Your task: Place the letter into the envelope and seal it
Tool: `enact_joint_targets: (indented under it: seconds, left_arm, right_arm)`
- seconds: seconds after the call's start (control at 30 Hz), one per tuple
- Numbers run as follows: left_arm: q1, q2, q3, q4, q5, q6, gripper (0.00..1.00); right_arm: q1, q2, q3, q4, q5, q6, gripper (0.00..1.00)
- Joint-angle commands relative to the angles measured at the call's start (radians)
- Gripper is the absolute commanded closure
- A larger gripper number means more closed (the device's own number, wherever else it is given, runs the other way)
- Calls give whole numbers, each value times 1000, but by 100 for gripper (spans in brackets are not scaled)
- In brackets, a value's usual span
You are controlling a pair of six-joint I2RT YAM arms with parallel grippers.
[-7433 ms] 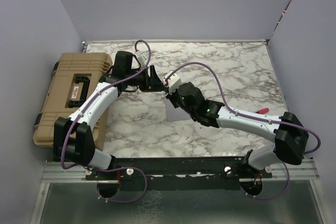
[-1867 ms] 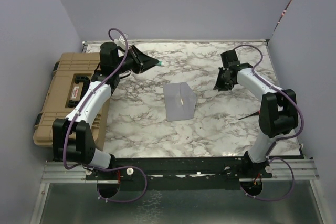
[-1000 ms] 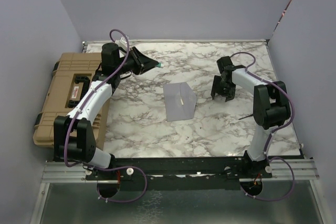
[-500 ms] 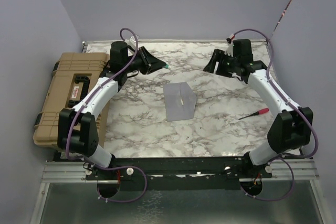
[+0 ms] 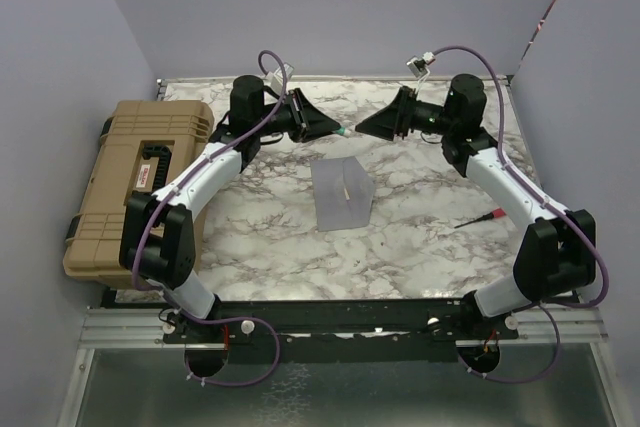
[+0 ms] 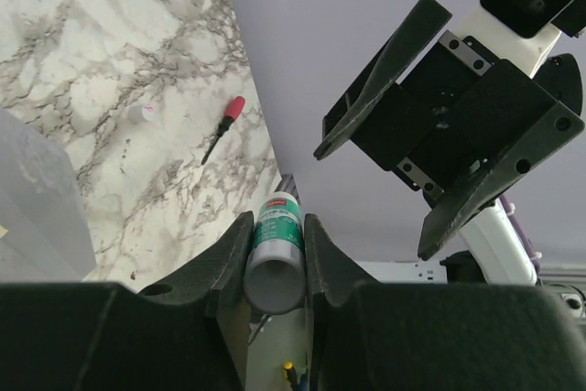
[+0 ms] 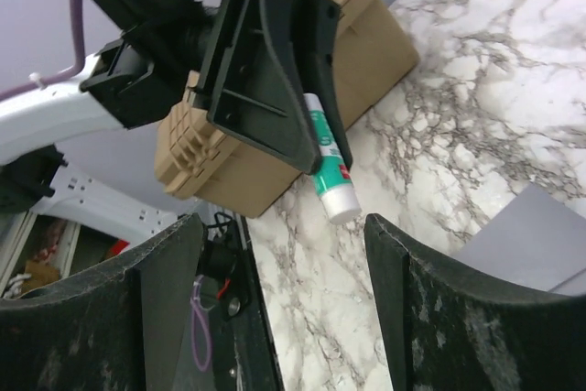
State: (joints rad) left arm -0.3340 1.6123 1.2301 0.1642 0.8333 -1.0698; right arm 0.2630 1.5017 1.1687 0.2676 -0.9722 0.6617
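envelope [image 5: 340, 195]: flat, well apart from jaws; left gripper [image 5: 331, 128]: pinches glue stick [image 6: 276, 243]

The right gripper [image 7: 284, 226] has its jaws wide apart, nothing between them. Directly ahead, the left gripper [image 7: 320, 155] clamps a glue stick [image 7: 330, 180], white end toward the gap. Tan case [image 7: 220, 171] ahead-left. Envelope [image 7: 531, 235] corner on table [image 7: 476, 89], right of the right finger.

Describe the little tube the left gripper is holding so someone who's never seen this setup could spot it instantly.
Look above the far side of the marble table, where the two arms face each other. The left gripper pinches a small white tube with a green label, pointing at the open right gripper. Unlike the grey envelope and red-handled screwdriver, it is off the table.
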Motion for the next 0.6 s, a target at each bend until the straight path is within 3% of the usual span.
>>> enact_joint_targets:
  seconds: [0.0, 0.2, 0.4, 0.57]
  left_arm:
    - [-18, 13, 47, 62, 61, -25, 100]
    - [-29, 14, 58, 85, 86, -37, 100]
    - [-34, 13, 55, 100, 111, -50, 100]
    - [-34, 7, 48, 106, 110, -52, 100]
  right_arm:
    - [29, 17, 30, 60, -119, -24, 25]
    - [57, 27, 58, -52, -91, -124, 26]
    - [58, 79, 116, -95, -118, -134, 50]
    - [63, 91, 141, -150, -118, -177, 49]
